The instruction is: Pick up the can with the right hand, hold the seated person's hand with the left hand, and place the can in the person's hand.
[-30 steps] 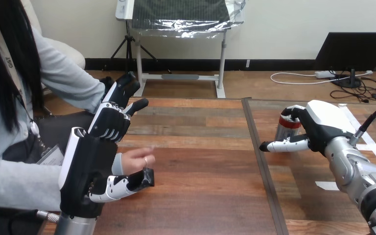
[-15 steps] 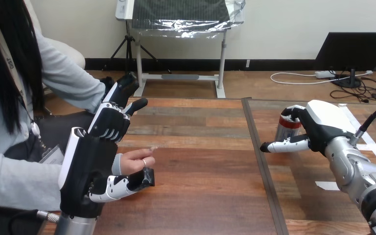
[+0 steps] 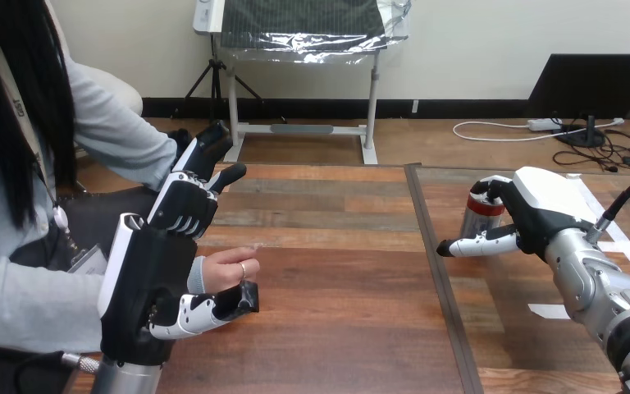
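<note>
**Silver cylindrical metal can with a red band near its top** [image 3: 481, 215]: upright toward the far right corner of the dark plank-wood table [image 3: 336, 328], long axis vertical, base seemingly on the surface; any lift not discernible.

**Right hand, black with white shells** [image 3: 533, 207]: immediately right of the can and against it. Fingers [image 3: 487, 185] curled over the far side and top rim, thumb stretched leftward along the near side, the can enclosed between. Judged a closed grasp on the can.

**Left hand** [image 3: 143, 287]: near the left edge, about midway between far and near edges, wide and relaxed. Fingers straight and pointing toward the far edge, thumb hooked low on the near side.

**Person's hand** [image 3: 228, 267]: reaching in from the left edge, lying in the gap above that thumb and beside the palm. No robot fingers closed round it; contact not certain.

**Decisive relation:** person's hand well apart from the can, to its left across the table, beyond a dark seam [image 3: 440, 279] running from far edge to near edge. Right hand the nearer to the can, left hand the nearer to the person's hand.

**Likely demands of the coming move:** a lift, a leftward carry with the axis kept vertical, and a firmer hold by the right hand.

**Surface:** strips of white tape [image 3: 551, 311] toward the right edge.
</note>
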Controlling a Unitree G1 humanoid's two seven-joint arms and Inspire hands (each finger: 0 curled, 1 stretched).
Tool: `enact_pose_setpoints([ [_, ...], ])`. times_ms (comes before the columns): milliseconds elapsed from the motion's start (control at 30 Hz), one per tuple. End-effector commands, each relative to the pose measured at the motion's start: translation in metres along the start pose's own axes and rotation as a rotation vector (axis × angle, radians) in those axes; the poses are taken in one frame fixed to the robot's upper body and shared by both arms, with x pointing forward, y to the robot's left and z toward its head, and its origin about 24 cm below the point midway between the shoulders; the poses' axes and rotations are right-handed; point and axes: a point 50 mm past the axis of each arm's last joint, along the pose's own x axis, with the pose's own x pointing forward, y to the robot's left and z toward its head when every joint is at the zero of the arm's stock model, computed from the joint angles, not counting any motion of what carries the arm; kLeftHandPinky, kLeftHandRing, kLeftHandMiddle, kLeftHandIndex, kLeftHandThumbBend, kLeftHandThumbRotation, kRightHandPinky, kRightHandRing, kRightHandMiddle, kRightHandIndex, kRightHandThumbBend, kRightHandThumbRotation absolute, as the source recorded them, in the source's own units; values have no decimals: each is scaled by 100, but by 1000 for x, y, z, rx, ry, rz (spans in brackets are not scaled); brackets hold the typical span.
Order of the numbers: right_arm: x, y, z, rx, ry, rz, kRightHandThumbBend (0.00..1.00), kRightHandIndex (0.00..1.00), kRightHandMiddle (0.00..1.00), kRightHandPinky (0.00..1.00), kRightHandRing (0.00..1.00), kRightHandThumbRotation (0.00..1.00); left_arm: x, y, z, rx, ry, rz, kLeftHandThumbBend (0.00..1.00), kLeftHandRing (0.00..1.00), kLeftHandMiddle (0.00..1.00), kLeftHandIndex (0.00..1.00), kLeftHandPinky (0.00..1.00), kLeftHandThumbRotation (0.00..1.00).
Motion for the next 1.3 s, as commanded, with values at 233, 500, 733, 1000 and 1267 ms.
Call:
enact_pose_setpoints([
  [233,4,-16,6,-24,-49,-48,100,83,84,89,89,54,18,0,4,1,-68,-14,100,96,97,92,87,53],
  [500,4,-18,7,-14,-58,-52,100,83,84,89,89,55,20,1,4,12,-73,-21,100,96,97,93,87,53],
  [733,4,-19,5,-7,-57,-54,100,83,84,90,89,57,21,1,3,5,-69,-19,100,96,97,93,88,53],
  [1000,4,-20,5,-6,-62,-59,100,83,84,90,89,58,21,1,3,1,-65,-21,100,97,97,93,89,53],
  [1267,3,-22,5,2,-74,-72,100,83,83,90,88,57,22,1,3,3,-71,-20,100,96,97,93,89,53],
])
